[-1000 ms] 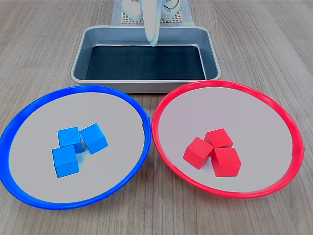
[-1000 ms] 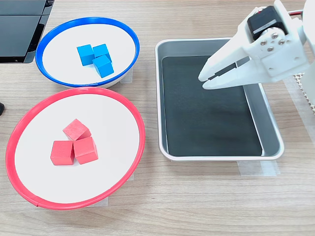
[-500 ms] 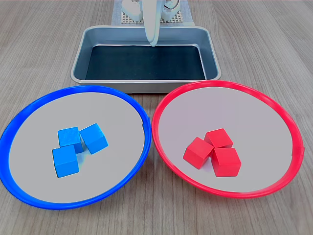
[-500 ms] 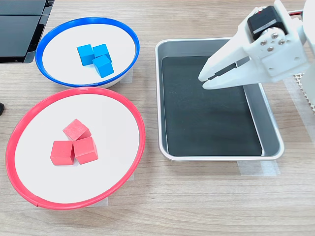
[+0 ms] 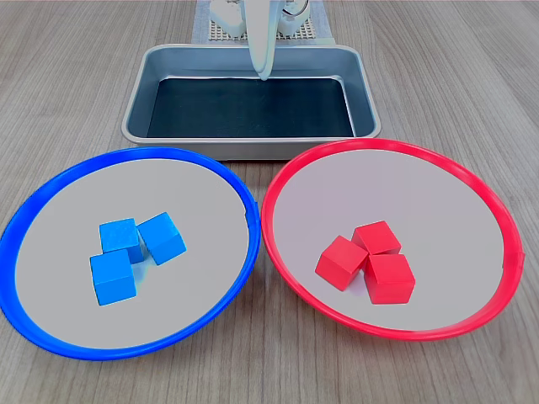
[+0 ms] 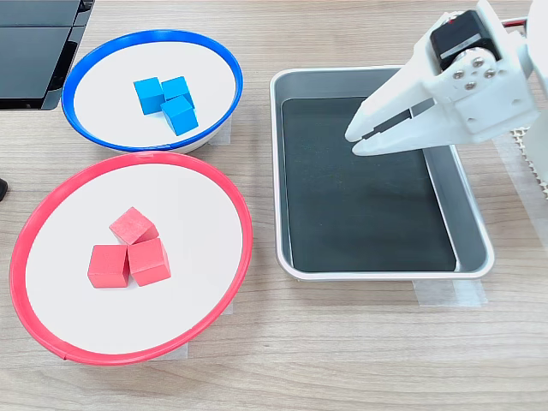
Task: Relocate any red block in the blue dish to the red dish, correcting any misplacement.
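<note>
In the first exterior view, the blue dish rests on the wooden bench at the first exterior view's left, with the red dish just beside it at the right, the two rims almost meeting; the blue dish holds three blue cubes clustered together and touching, and no red cube lies in it; three red blocks sit in a tight cluster inside the red dish, slightly left of its centre; a rectangular steel tray with a dark liner stands behind both dishes; the white gripper hangs above the far edge of the tray, seen edge-on, so from this view it cannot be told whether the jaws are apart or together. In the second exterior view, the blue dish lies at upper left with the blue cubes near its centre; the red dish lies below it, rims close, with the red blocks near its centre, all touching; the steel tray lies at the second exterior view's right, strips of tape showing at its lower edge; the gripper is poised over the upper part of the tray, its jaws nearly together with only a thin dark gap between them, holding nothing; a dark panel occupies the upper left corner.
</note>
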